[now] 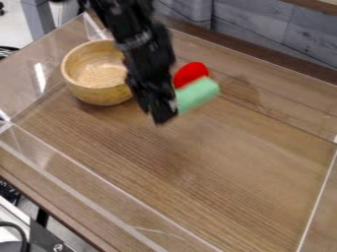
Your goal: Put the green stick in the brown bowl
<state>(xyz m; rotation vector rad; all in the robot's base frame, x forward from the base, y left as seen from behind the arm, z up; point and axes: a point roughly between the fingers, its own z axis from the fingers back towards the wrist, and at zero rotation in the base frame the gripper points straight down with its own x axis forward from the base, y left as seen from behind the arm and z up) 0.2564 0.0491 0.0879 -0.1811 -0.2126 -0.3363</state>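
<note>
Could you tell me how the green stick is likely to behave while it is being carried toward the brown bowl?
The green stick looks like a rigid block: it juts sideways from the gripper without sagging. Being gripped near one end, it might pivot if jolted. Its flat faces suggest it will not roll once dropped in the brown bowl.

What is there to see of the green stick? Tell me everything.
The green stick is a short mint-green bar, plain and matte, with squared edges. It is lifted off the wooden table, tilted, with one end pinched by the closed gripper and its far end rising toward the red toy behind it. The picture is blurred, so finer detail is lost.
</note>
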